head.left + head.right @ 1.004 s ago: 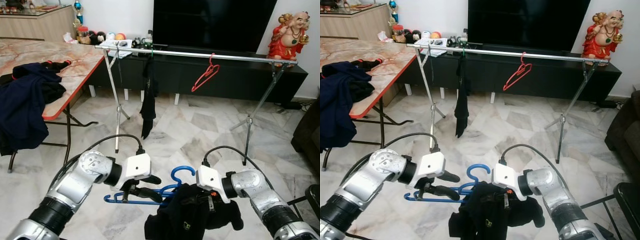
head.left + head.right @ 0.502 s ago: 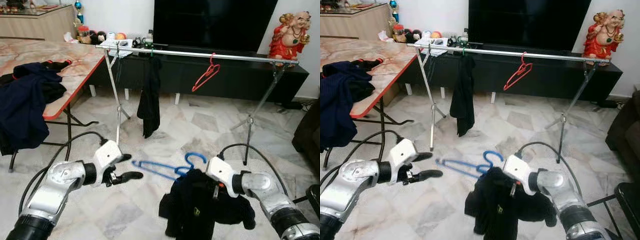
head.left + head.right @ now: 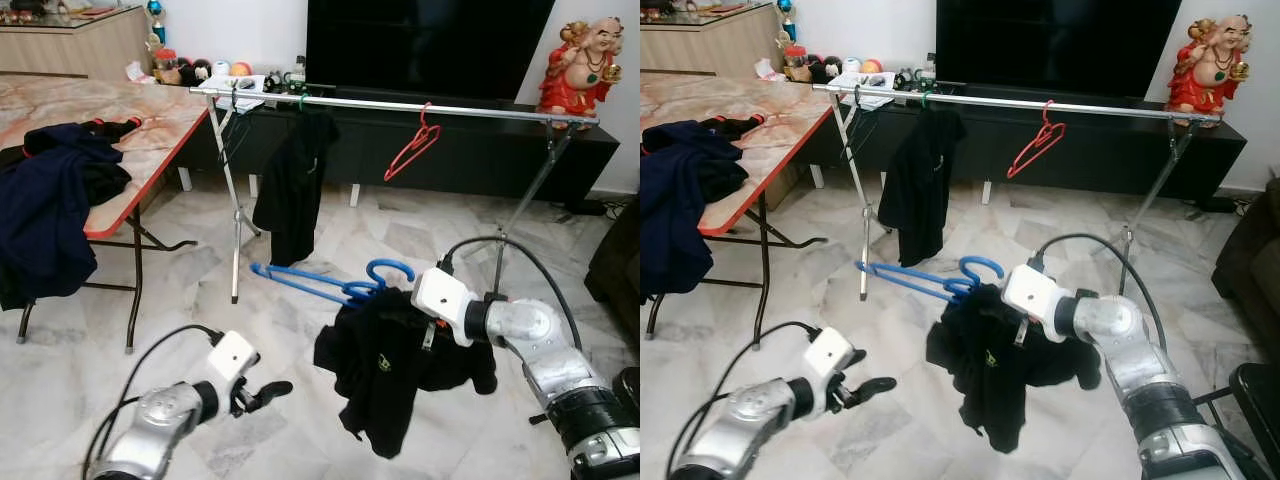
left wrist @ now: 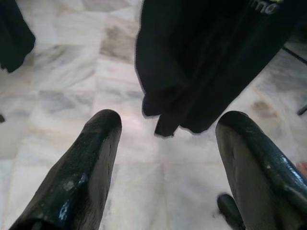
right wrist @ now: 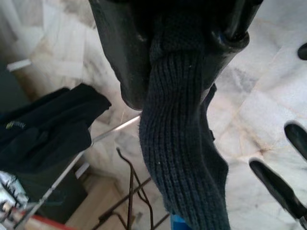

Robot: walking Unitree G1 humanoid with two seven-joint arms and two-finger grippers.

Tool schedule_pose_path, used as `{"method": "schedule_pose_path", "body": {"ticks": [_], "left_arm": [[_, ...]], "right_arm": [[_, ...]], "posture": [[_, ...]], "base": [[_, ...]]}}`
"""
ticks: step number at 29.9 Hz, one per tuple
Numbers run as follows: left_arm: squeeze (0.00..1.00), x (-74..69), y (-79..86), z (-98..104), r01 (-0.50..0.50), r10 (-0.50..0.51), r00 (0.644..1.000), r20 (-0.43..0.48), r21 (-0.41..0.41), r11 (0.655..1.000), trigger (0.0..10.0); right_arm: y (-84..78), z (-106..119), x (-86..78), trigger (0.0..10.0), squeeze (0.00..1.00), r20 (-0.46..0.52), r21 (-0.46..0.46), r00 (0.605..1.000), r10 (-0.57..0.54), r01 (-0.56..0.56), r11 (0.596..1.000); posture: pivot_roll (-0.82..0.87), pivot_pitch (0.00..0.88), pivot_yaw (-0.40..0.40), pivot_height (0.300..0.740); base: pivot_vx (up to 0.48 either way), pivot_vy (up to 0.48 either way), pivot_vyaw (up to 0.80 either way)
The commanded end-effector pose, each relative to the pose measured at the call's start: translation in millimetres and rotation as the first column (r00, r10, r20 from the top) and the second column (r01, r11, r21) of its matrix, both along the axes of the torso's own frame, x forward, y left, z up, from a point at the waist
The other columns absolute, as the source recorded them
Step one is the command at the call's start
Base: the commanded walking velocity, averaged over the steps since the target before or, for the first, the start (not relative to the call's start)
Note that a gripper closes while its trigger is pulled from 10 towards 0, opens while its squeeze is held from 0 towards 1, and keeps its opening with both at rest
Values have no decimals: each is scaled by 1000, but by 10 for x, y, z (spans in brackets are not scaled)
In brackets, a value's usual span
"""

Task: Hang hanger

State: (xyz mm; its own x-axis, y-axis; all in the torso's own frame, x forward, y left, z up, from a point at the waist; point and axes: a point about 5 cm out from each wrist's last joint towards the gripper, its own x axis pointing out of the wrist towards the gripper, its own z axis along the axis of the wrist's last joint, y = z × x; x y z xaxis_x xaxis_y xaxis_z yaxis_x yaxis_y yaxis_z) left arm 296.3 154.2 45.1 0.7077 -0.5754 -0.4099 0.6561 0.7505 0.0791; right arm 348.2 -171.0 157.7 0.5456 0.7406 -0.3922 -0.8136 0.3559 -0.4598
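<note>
A blue hanger (image 3: 325,284) carries a black garment (image 3: 385,365) and hangs in mid-air over the marble floor. My right gripper (image 5: 184,33) is shut on it at the neck, where dark knit fabric (image 5: 177,143) is pinched between the fingers; the garment hides its fingertips in the eye views. A silver clothes rail (image 3: 400,105) stands behind, higher and farther off. On it hang a red hanger (image 3: 412,148) and a black garment (image 3: 290,185). My left gripper (image 3: 265,392) is low at the left, open and holding nothing, fingers (image 4: 91,158) spread toward the held garment (image 4: 211,57).
A marble-topped folding table (image 3: 130,205) with an orange edge stands at the left, piled with dark blue clothes (image 3: 50,210). A black TV cabinet (image 3: 450,160) sits behind the rail, a red statue (image 3: 575,60) on it. A dark sofa edge (image 3: 618,270) is at the right.
My left gripper let go of the blue hanger and dropped low to the left. The right arm raised the hanger and garment up and forward toward the rail.
</note>
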Motion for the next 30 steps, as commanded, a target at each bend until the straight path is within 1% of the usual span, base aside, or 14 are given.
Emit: {"method": "schedule_pose_path", "body": {"ticks": [1,6,9,15,17,30], "left_arm": [[0,80,-42,0,-25,25,999,24,20,999,10000],[0,131,-107,-38,-53,52,998,34,35,998,10000],[0,143,-143,-46,-60,59,998,36,30,998,10000],[0,140,-221,-95,-24,23,999,31,34,999,10000],[0,138,-260,-114,-10,9,1000,23,28,1000,10000],[0,138,-260,-114,-10,9,1000,23,28,1000,10000]], "right_arm": [[39,203,18,0,0,62,7,998,26,-26,1000],[110,326,-24,0,0,95,9,994,62,-64,998],[136,355,-57,0,0,102,-4,991,85,-85,996],[199,403,-117,0,0,108,-4,987,115,-115,993],[266,435,-167,0,0,115,-2,983,141,-142,990],[266,435,-167,0,0,115,-2,983,141,-142,990]], "posture": [[19,35,-49,740],[3,42,-49,740],[3,43,-49,740],[-4,42,-51,740],[-7,33,-50,740],[-7,33,-50,740]], "base": [[0,0,0],[0,0,0],[0,0,0],[0,0,0],[0,0,0],[0,0,0]]}}
